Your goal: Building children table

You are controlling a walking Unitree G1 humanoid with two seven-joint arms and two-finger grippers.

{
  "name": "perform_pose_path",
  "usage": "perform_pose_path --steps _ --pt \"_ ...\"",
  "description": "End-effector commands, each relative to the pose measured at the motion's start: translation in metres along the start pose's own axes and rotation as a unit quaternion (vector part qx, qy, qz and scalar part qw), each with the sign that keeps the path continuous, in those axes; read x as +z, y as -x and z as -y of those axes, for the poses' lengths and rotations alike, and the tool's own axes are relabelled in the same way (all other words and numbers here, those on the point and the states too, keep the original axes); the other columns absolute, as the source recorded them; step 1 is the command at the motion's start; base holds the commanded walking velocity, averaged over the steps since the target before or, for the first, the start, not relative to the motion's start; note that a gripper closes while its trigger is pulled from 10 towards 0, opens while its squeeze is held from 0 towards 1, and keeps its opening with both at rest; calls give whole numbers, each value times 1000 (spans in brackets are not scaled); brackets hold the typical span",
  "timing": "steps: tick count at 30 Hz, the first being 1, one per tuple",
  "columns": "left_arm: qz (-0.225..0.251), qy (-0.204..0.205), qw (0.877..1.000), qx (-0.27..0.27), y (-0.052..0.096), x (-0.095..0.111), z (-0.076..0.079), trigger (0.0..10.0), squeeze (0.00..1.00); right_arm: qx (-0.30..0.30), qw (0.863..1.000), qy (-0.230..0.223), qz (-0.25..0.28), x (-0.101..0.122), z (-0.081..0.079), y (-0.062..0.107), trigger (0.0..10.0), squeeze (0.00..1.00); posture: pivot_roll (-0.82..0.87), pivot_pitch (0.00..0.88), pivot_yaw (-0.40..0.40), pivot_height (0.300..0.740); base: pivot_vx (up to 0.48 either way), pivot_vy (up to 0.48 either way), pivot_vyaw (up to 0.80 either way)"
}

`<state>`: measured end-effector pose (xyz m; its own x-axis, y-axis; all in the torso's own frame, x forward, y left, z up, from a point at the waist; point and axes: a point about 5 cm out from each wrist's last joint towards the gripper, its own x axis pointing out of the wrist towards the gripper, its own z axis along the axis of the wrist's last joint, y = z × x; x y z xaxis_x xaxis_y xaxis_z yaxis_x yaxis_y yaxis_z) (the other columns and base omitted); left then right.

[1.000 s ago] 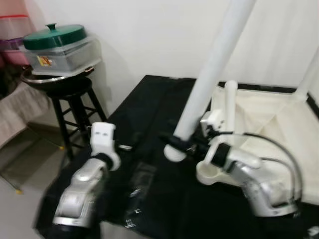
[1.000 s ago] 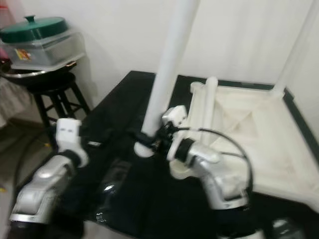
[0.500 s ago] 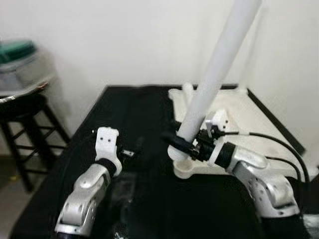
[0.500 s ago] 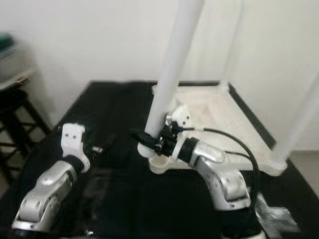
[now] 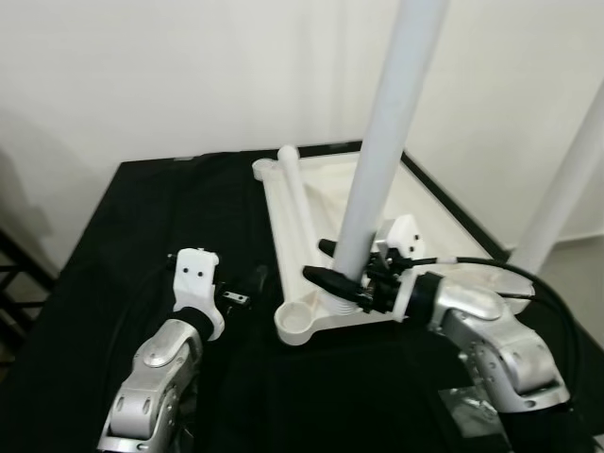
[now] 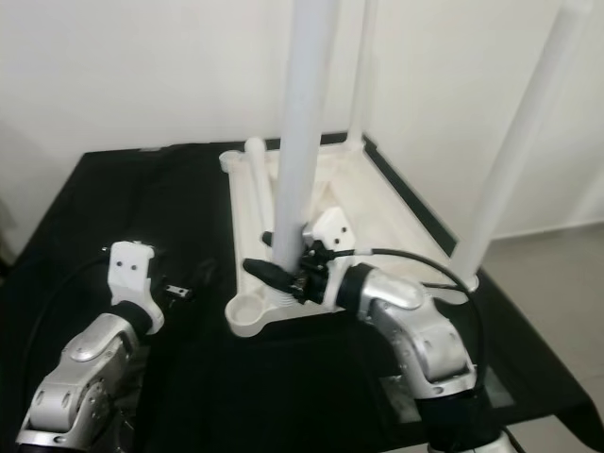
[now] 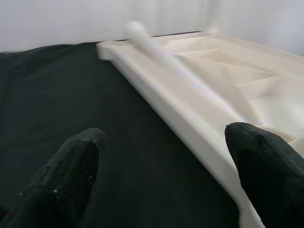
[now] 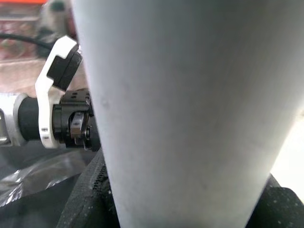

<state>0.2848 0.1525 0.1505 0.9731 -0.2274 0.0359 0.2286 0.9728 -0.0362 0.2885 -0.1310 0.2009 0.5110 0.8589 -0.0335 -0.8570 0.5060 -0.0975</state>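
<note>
Left eye view: right claw (image 5: 332,279) clamped on upright table leg (image 5: 382,151); left claw (image 7: 161,175) apart, low over cloth.

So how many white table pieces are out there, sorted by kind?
Standing legs: 2
Held leg, in right gripper: 1
Lying leg: 1
Tabletop: 1
Total: 5

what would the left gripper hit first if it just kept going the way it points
Probably the raised side rim of the upturned cream plastic tabletop: the open left gripper points along the black cloth toward it. Depth is unclear.
</note>
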Motion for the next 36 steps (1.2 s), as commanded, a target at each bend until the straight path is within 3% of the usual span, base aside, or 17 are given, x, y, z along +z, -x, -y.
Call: perform_pose_path --steps 1,10,11,13,15,21,36 --pt "-14 -10 999 32 9 -3 -13 10000 0 29 999 17 0 3 -1 -5 10000 0 -20 58 24 740 0 0 800" --pt "-8 -23 998 54 24 1 -19 10000 0 75 997 26 -8 8 4 -3 10000 0 -8 117 22 740 0 0 800" --pt "-4 -21 998 60 29 4 -20 10000 0 94 995 26 -8 12 6 -3 10000 0 4 182 19 740 0 0 0" --pt "-1 -20 998 64 32 7 -20 10000 0 108 994 27 -7 15 6 -2 10000 0 4 182 19 740 0 0 0" --pt "2 -34 997 64 41 15 -19 10000 0 184 983 22 -3 24 11 4 10000 0 11 231 17 740 0 0 0" --pt "1 -43 997 59 48 20 -18 10000 0 235 972 7 -30 24 23 15 10000 0 26 268 17 740 0 0 0" --pt "-11 -63 997 40 64 24 -10 10000 0 238 970 26 -39 38 50 31 10000 0 37 294 14 740 0 0 0"
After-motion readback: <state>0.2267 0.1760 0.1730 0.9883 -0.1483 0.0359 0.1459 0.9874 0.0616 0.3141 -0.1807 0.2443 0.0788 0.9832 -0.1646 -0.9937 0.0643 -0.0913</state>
